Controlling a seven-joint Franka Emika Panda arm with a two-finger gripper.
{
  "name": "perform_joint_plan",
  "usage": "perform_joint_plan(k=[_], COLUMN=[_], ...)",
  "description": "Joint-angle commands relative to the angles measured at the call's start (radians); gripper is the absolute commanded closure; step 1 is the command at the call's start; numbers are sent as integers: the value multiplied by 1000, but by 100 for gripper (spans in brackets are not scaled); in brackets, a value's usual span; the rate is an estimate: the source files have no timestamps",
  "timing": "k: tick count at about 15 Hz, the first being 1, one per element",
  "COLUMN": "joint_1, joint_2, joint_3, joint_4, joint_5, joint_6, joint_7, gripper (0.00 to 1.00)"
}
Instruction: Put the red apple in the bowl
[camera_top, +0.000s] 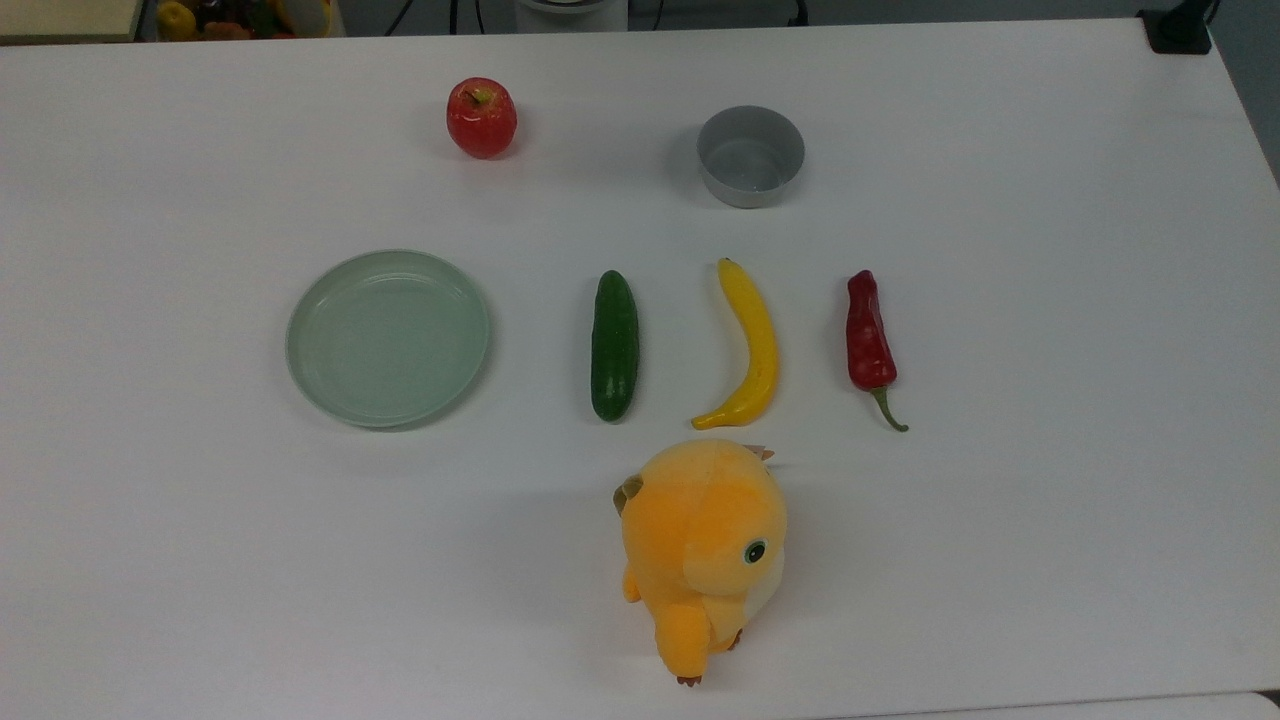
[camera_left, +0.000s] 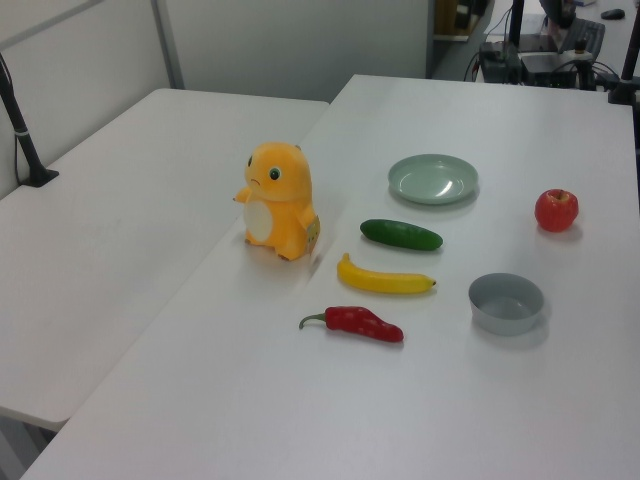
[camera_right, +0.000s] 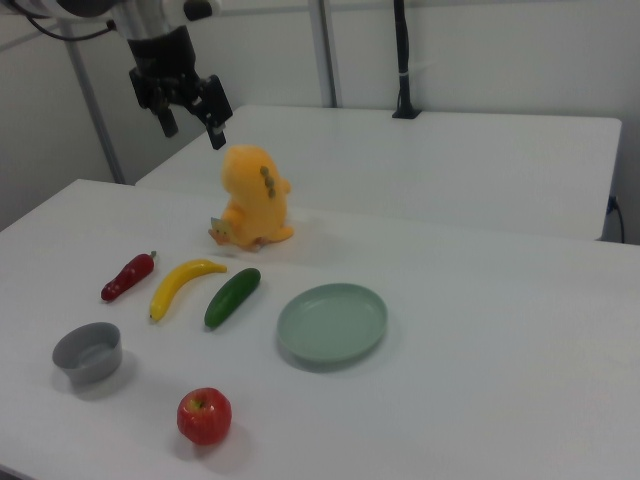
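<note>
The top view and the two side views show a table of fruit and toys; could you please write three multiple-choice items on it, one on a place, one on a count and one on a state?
1. In the top view, what lies directly between the cucumber and the chili pepper?
A. the plate
B. the banana
C. the plush toy

2. How many red things lie on the table?
A. one
B. two
C. three

3. What is the state of the bowl?
A. empty
B. holding the apple
C. upside down

Answers:
1 B, the banana lies between them.
2 B, the red apple and the chili pepper.
3 A, the bowl's bare grey inside shows, and the apple sits apart.
</note>
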Motion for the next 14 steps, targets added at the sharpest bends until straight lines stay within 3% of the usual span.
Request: perform_joint_plan(k=[1,7,9,14], joint_1=[10,4,-9,-68], joint_2=[-3,-6,-12,-102], joint_3=[5,5,4,0], joint_4=[-28,-37,-69,-281], joint_5=[5,12,13,2], joint_6=[19,1,-59,-73], joint_7=[-16,-49,-158,-463], gripper=[0,0,0,0])
